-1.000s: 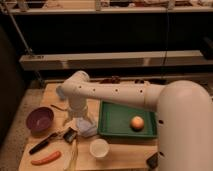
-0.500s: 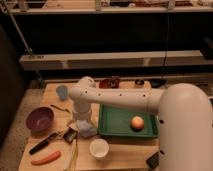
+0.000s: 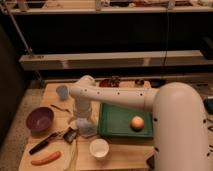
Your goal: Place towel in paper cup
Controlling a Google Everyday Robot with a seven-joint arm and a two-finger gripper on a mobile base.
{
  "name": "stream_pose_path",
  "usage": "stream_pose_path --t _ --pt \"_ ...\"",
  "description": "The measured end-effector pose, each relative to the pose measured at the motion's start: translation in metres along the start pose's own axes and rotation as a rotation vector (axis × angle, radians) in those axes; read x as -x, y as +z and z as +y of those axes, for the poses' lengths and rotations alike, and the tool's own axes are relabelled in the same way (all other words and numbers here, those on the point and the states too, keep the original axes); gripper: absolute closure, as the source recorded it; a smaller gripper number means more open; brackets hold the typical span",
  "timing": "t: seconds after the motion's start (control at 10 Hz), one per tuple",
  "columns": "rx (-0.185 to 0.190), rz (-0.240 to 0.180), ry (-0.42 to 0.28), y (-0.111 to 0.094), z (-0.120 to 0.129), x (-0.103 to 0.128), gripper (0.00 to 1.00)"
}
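The towel (image 3: pixel 87 127), a rumpled pale grey-blue cloth, lies on the wooden table just left of the green tray. The paper cup (image 3: pixel 99 148), short, white and wide-mouthed, stands upright in front of the towel near the table's front edge; it looks empty. My gripper (image 3: pixel 82 118) points straight down from the white arm and sits right on top of the towel's back edge, behind and slightly left of the cup. The wrist hides where the gripper meets the cloth.
A green tray (image 3: pixel 116 131) holds an orange fruit (image 3: pixel 137 123). A purple bowl (image 3: pixel 40 119) sits at the left and a pale blue cup (image 3: pixel 62 91) at the back left. A black-handled utensil (image 3: pixel 42 142), an orange sausage-like item (image 3: pixel 46 158) and a fork (image 3: pixel 60 107) lie nearby.
The arm's elbow has swung a little to the right, uncovering the pale blue cup, and the wrist now stands more upright over the towel. The towel and the cup have not moved.
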Motion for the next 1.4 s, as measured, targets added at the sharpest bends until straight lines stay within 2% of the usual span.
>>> stream_pose_path --t 0.3,0.6,1.0,1.4 --pt "0.021 -0.001 0.029 0.013 0.005 -0.006 0.2" --pt "0.021 0.002 0.032 0.019 0.0 -0.009 0.2" --pt "0.032 -0.021 0.042 0.036 0.003 -0.013 0.22" --pt "0.02 -0.047 0.041 0.049 0.002 -0.014 0.6"
